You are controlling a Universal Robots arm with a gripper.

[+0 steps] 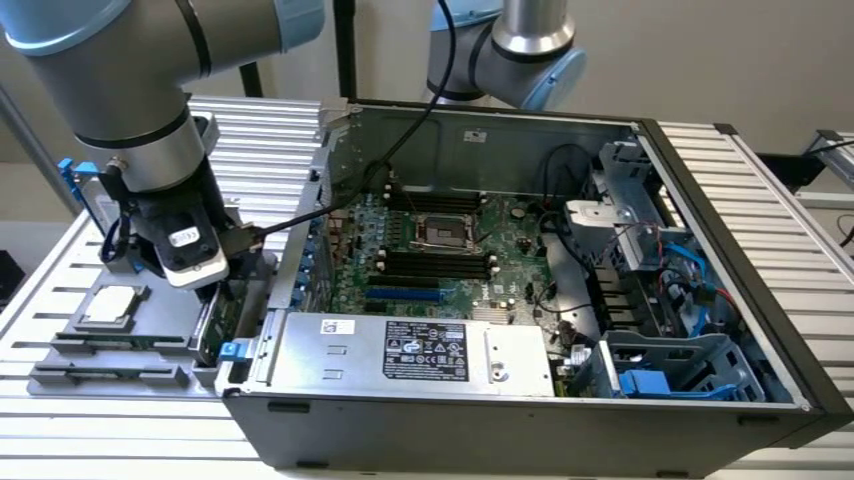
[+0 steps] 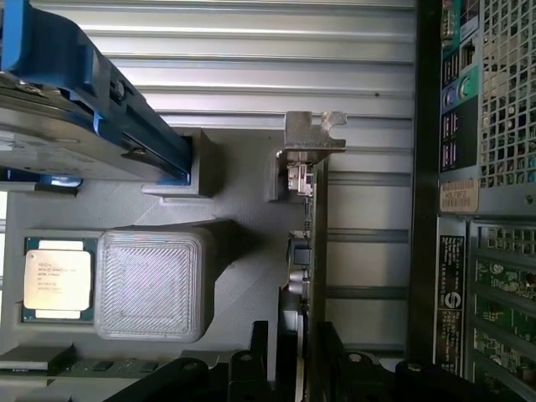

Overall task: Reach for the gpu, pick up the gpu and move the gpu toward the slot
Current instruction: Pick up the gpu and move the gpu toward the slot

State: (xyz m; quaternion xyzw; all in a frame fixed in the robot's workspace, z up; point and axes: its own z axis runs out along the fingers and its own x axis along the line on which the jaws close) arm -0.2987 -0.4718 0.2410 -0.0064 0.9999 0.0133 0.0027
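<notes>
The gripper hangs low over a grey holder tray that lies on the slatted metal table, just beside the open computer case on the exterior view's left.

In the wrist view the gpu stands on its long edge in the grey tray, so it appears as a thin green strip. Its silver bracket is at the end farthest from the gripper. The two dark fingers are spread, one on each side of the card's near end. A dark gap shows between the card and the finger on the tray side, and the other finger sits close against the card. The card rests in its holder and is not lifted.

A processor chip lies flat in the same tray beside a ribbed grey block. A silver hard drive with blue rails sits at the tray's far corner, well apart from the card. The case's rear panel runs along the card's other side, with bare table slats between them. In the exterior view the motherboard lies open inside the case, well apart from the gripper.
</notes>
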